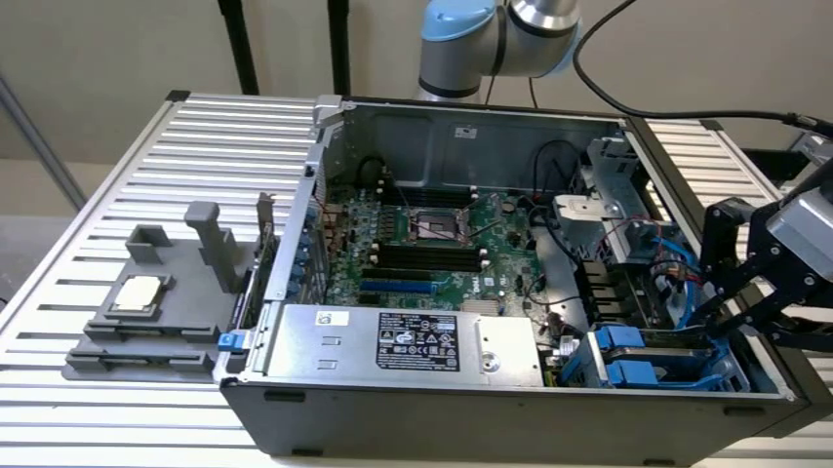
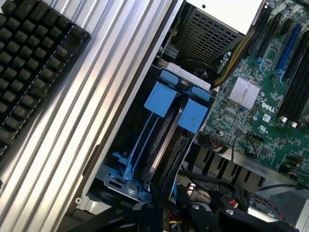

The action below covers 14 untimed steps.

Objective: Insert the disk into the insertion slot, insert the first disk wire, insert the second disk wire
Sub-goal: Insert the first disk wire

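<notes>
The disk (image 2: 192, 116) is sitting edge-on in its blue carrier inside the insertion slot (image 1: 670, 338), in the corner of the open computer case (image 1: 521, 409) on the exterior view's right. It appears to be seated to full depth, so the first step is judged complete.

The end effector (image 1: 724, 310) is hanging over the end of the slot away from the blue tabs, close to the blue cables (image 1: 670, 258) along the case wall. It is part open; whether it is grasping a connector cannot be told.

The work in hand is judged to be a disk wire. Doing it well is calling for a connector squared to the disk's socket, keyed side matching, pressed straight along the disk's length without side load, with slack cable lying clear of the carrier tabs.

The arm is reaching in from the exterior view's right, its wrist tilting down and inward over the case rim, above the table (image 1: 156, 156).
</notes>
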Each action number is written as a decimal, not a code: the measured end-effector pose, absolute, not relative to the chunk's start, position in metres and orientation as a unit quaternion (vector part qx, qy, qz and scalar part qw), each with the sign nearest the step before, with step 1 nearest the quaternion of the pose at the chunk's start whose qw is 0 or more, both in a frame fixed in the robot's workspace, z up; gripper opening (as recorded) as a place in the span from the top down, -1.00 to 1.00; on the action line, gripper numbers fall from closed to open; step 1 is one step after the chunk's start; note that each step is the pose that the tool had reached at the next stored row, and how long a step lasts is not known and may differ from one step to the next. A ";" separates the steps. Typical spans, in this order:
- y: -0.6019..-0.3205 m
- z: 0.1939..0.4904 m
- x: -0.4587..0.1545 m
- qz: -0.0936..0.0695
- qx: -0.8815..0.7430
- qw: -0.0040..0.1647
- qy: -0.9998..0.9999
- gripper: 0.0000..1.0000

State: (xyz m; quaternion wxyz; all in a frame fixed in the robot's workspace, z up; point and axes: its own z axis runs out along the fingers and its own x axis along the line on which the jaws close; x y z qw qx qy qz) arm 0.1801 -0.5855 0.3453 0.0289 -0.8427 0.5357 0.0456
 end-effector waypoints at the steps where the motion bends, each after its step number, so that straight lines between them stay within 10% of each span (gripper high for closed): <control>1: -0.586 0.345 0.180 0.046 -0.844 0.029 0.533 0.44; 14: -0.585 0.347 0.179 0.046 -0.856 0.030 0.514 0.65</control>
